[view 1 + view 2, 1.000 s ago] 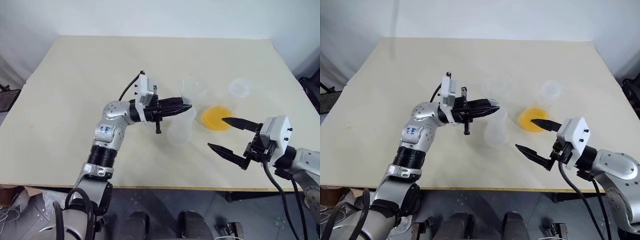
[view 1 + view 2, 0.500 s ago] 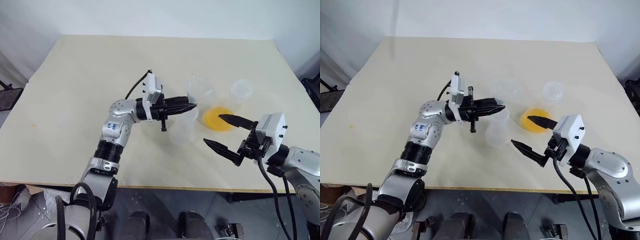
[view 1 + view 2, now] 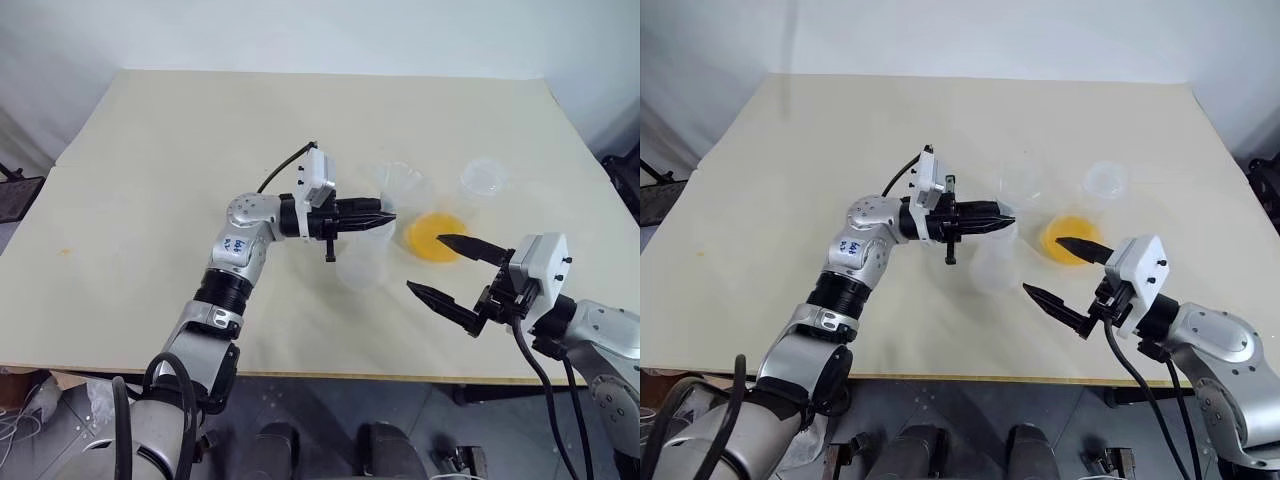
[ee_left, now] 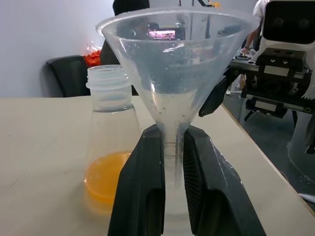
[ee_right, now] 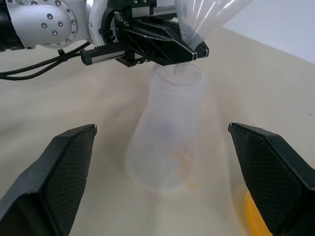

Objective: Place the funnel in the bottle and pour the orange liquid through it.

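Leftward arm has carried the funnel rightward, now over the bottle's neck.
Nearest, the right claw (image 3: 440,267) gapes empty beside the squat clear plastic conical bottle (image 5: 167,142) on the desk (image 3: 150,180); above it the left claw (image 4: 169,147) pinches the stem of one tiny transparent plastic funnel (image 4: 174,69), stem vertical, just over the mouth (not yet seated). Beyond: one longer clear flask (image 4: 108,142) holding translucent orange liquid (image 4: 106,179).

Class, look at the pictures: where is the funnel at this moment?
The funnel is clamped by its stem in the left gripper, its stem at the mouth of the empty bottle mid-table, left of the flask of orange liquid.
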